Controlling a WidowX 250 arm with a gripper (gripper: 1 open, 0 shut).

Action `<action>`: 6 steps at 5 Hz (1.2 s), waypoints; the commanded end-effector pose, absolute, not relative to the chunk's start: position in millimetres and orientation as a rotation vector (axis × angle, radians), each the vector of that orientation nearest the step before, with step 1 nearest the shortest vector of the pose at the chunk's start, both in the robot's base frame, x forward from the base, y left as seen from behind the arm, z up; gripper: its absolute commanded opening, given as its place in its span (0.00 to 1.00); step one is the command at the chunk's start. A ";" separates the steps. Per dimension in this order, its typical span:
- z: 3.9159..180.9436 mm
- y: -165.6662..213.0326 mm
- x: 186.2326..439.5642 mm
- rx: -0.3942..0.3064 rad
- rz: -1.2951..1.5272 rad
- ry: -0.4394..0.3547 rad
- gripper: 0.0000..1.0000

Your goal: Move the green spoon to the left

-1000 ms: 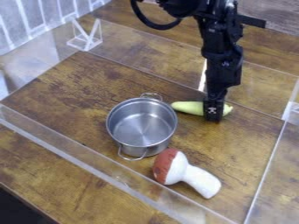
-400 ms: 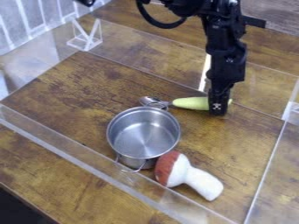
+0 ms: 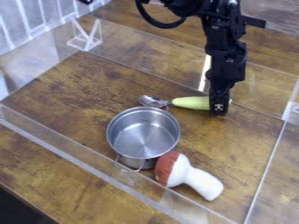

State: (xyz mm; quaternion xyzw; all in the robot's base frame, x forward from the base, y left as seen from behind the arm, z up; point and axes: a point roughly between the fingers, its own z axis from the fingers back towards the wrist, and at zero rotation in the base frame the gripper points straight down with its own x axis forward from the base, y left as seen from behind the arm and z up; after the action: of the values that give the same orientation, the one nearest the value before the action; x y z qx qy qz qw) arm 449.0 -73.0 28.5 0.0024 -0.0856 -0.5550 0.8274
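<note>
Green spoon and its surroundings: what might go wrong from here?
The green spoon's bowl sits right by the steel pot's rim, so a low leftward sweep may knock the pot. The gripper is at the handle's far end, so the spoon could swivel.

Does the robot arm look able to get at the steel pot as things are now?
Probably not right away: the jaws are down at the handle of the green spoon, so they seem busy there. Otherwise, nothing appears to stand over the open steel pot.
</note>
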 end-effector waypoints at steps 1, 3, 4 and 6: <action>54.7 -68.7 448.6 0.044 -1.172 -0.233 0.00; 54.3 -67.3 444.4 0.047 -1.159 -0.234 0.00; 57.3 -66.4 443.0 0.053 -1.151 -0.235 0.00; 79.6 -68.9 435.6 0.076 -1.098 -0.237 0.00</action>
State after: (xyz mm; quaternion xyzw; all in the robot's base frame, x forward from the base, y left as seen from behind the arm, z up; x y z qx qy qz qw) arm 430.7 -63.9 31.5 0.0127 -0.0614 -0.5174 0.8534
